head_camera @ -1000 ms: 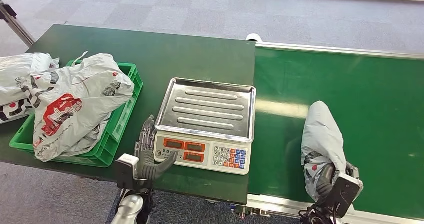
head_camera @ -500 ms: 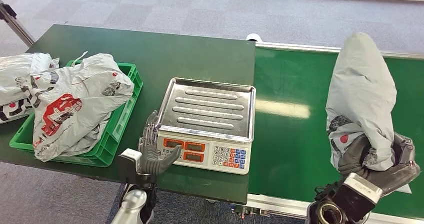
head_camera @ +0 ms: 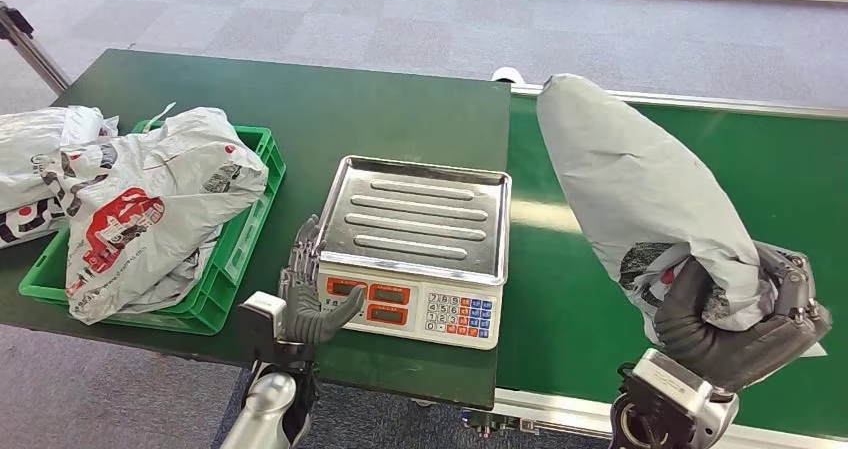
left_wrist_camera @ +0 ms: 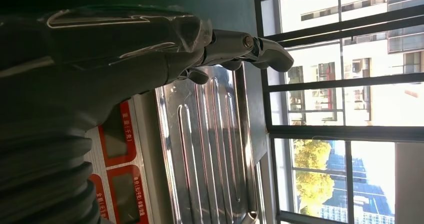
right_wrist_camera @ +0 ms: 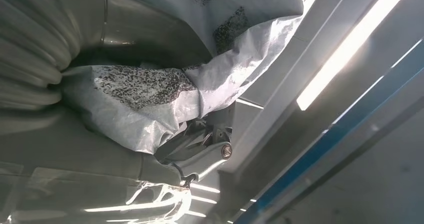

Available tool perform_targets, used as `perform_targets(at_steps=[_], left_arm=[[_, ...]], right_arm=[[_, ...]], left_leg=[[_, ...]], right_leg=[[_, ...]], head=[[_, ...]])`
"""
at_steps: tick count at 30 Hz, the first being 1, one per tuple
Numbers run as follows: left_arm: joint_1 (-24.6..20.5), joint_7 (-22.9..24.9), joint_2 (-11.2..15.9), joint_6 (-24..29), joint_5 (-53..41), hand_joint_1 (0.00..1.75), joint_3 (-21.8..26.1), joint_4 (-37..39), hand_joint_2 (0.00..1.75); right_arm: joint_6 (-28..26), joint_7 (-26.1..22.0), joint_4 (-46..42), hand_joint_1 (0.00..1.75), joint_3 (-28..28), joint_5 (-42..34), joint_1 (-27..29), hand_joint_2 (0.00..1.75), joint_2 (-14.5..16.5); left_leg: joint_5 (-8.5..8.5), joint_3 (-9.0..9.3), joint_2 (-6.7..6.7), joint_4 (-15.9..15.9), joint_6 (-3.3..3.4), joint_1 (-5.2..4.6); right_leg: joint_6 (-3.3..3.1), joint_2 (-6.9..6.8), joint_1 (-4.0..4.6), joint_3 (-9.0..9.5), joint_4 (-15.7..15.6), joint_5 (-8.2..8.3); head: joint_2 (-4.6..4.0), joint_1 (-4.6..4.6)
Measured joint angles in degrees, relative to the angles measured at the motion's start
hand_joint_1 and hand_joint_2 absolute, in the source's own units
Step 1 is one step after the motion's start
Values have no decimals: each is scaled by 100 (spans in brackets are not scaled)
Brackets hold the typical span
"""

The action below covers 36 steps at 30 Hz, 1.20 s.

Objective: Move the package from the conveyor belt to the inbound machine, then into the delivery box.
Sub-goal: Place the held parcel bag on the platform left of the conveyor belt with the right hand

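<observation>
Your conveyor belt [head_camera: 800, 189] runs beside the dark green tabletop [head_camera: 300, 109]. Above the belt, your right hand [head_camera: 745, 324] grips the grey package [head_camera: 640, 189] by its lower end, tilted toward the scale [head_camera: 410, 249]. Your left hand [head_camera: 305, 294] holds nothing, fingers apart, at the scale's front corner beside the green crate [head_camera: 235, 259].

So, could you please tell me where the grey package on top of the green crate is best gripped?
Grip the package across its bulging middle, coming from above: it lies draped over the crate, its top exposed, and its loose ends would likely slip.
</observation>
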Motion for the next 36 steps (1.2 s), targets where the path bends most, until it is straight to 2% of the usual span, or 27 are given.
perform_targets(at_steps=[4,7,9,13,15,19,24,27,32,36], left_arm=[[-61,0,-15,-80,9,0,4,31,175],[-80,0,-10,-45,98,0,4,45,175],[-70,0,-3,-28,138,0,3,41,175],[-8,0,26,-25,190,0,10,8,175],[29,0,44,-21,196,0,14,-15,175],[96,0,79,-43,235,0,30,-90,175],[110,0,100,-64,250,0,40,-106,175],[111,0,113,-97,279,0,45,-106,175],[111,0,123,-153,291,0,56,-104,175],[108,0,126,-172,290,0,60,-104,175]], right_arm=[[0,0,517,175,115,1278,-283,175,74],[0,124,1478,175,145,2035,-673,175,112],[0,455,2331,175,133,2502,-1074,175,99],[0,1489,4187,175,221,3529,-1958,175,21],[0,1834,4985,175,322,3799,-2356,175,-18],[43,2123,6212,175,508,3927,-2932,175,-67],[317,2500,7177,175,740,4085,-3314,175,-74],[285,2371,7478,175,825,3961,-3421,175,-71],[153,1476,7677,175,837,3363,-3447,175,-24],[379,870,7746,175,841,3056,-3429,175,60]], left_leg=[[1,2,4,-1,-1,2],[3,4,4,-1,-1,3],[5,6,5,-1,0,3],[7,6,0,0,1,2],[7,6,0,1,1,2],[5,10,10,1,0,3],[5,24,17,0,0,3],[5,37,22,0,0,3],[5,43,24,0,0,3],[5,41,24,0,0,3]], right_leg=[[-1,3,2,2,0,0],[-1,3,2,6,1,1],[0,3,2,8,2,3],[1,1,2,8,2,4],[1,2,2,7,2,4],[0,7,2,6,2,4],[-1,12,3,18,2,4],[-2,16,3,30,2,5],[-6,17,3,34,2,8],[-6,17,3,31,2,8]], head=[[0,1],[0,1],[0,2],[0,2],[0,1],[0,-1],[0,1],[0,1],[0,1],[0,1]])
